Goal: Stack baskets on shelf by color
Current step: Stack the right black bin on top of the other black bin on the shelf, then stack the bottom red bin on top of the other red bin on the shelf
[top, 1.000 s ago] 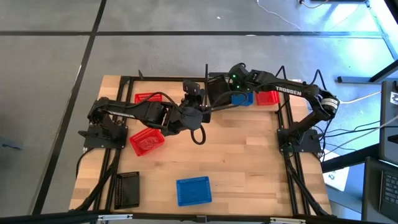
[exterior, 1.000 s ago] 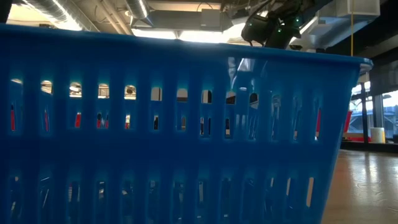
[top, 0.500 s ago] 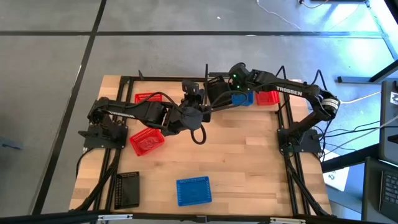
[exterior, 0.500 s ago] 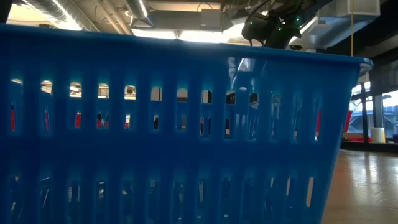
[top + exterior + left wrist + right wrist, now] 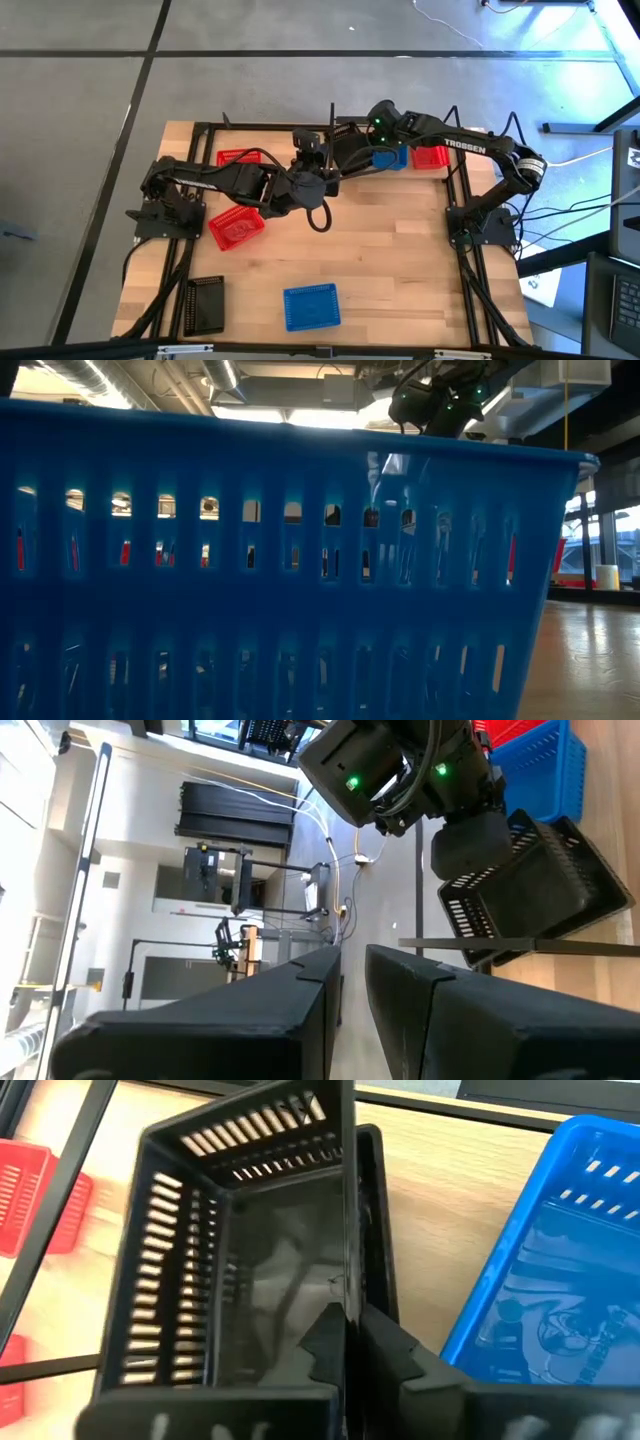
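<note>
A black basket [image 5: 230, 1260] is tilted over the shelf [image 5: 210, 130], just left of a blue basket [image 5: 540, 1260] that stands on the shelf board. My right gripper [image 5: 355, 1345] is shut on the black basket. My left gripper [image 5: 350, 1005] hovers in front of the shelf's middle, its fingers a narrow gap apart with nothing between them. It points nearly level, out over the black basket [image 5: 530, 890]. One red basket [image 5: 235, 157] sits at the shelf's left end and another red one [image 5: 430, 156] at its right end. My right gripper pinches one side wall of the black basket at its rim [image 5: 345, 1295], one finger inside the basket and one outside. The fingers come slanting down from the table's right. The basket sits tilted in the hold; whether its bottom rests on the shelf, I cannot tell.
On the tabletop lie a red basket [image 5: 237, 228] by the left arm, a black basket [image 5: 206, 305] at the near left and a blue basket [image 5: 311, 306] at the near middle. That blue basket's wall [image 5: 300, 580] fills the low view.
</note>
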Robot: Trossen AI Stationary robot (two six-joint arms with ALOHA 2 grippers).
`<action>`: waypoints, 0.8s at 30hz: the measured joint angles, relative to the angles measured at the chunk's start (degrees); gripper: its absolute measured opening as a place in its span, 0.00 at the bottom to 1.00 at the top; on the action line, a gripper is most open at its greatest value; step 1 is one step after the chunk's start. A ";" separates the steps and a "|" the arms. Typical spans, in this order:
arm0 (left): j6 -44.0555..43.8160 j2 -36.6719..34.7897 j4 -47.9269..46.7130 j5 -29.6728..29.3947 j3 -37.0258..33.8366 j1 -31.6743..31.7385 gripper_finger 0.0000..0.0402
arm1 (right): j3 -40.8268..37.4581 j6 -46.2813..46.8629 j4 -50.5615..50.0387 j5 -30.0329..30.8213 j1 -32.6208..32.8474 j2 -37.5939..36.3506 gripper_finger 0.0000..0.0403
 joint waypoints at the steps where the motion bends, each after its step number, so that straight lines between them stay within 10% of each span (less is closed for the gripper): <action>1: 0.00 0.00 0.00 0.00 0.00 0.00 0.12 | 0.00 0.08 0.02 0.02 0.00 0.00 0.03; 11: 0.00 0.02 0.00 -0.01 0.00 0.00 0.12 | 0.02 0.39 0.56 0.40 0.02 0.02 0.22; 24: -7.49 -0.18 -4.03 -2.29 -0.03 0.02 0.12 | 0.02 -11.31 2.92 6.44 1.64 -9.61 0.24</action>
